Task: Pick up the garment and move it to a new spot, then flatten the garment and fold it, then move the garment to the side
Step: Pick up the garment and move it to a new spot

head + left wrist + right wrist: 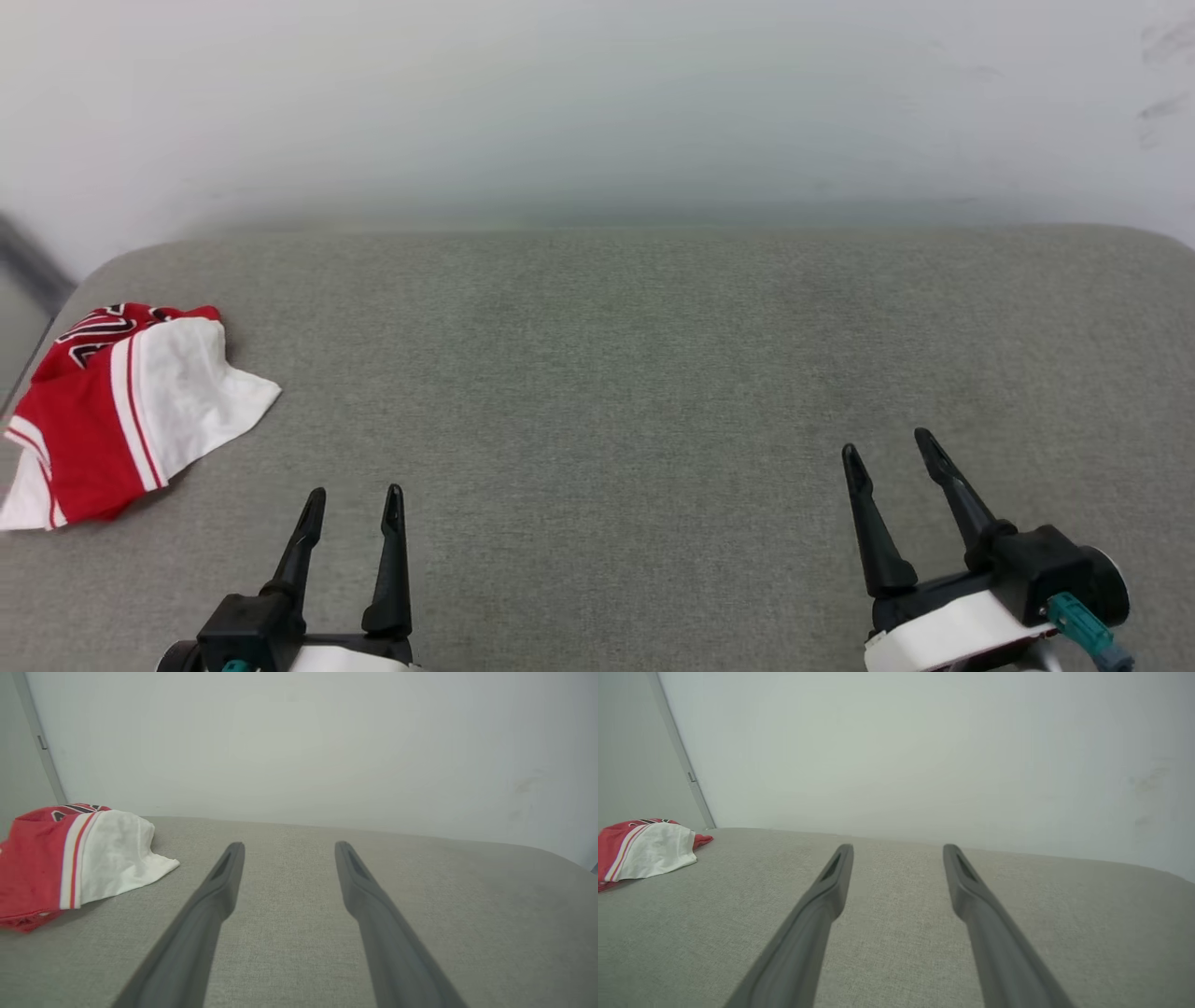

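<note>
Left gripper (pixel 356 493): fingers apart, empty. Right gripper (pixel 887 443): same. Garment (pixel 121 411): bunched, possibly part-folded, left of left gripper, on grey cushion (pixel 607 373).

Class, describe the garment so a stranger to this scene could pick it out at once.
Start with the grey cushioned surface below the pale wall. At its left edge lies the garment, bunched up. It is the only red thing there, with white fabric and striped trim.

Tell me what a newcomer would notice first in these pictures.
The red and white garment, bunched at the left edge of the grey surface, stands out most. Next, low in the head view, the left gripper and right gripper, both open and empty.
</note>
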